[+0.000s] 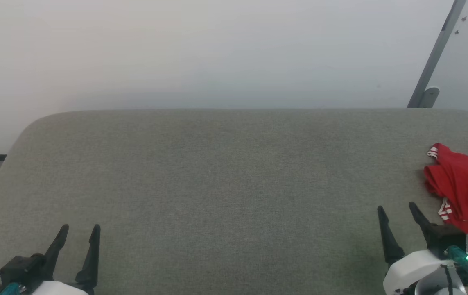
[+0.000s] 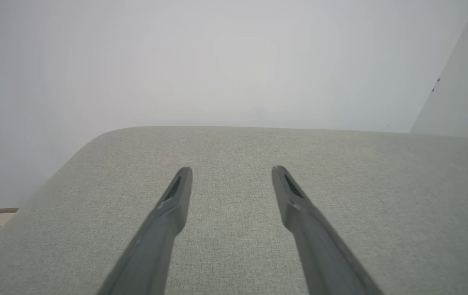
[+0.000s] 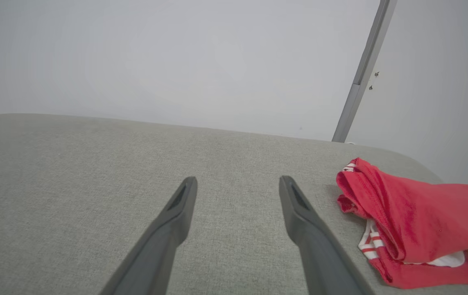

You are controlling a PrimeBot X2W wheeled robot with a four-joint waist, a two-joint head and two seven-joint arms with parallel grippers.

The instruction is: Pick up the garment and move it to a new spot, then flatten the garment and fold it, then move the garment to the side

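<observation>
As it lies crumpled, soft red garment [image 1: 463, 184]

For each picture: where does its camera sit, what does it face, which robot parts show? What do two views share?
Head: atop the robot, facing down at the grey cushion; left gripper and right gripper show.
Left wrist: facing along its open fingers over the cushion.
Right wrist: along its open fingers, garment beside them.
Shared: garment, head and right wrist.
</observation>
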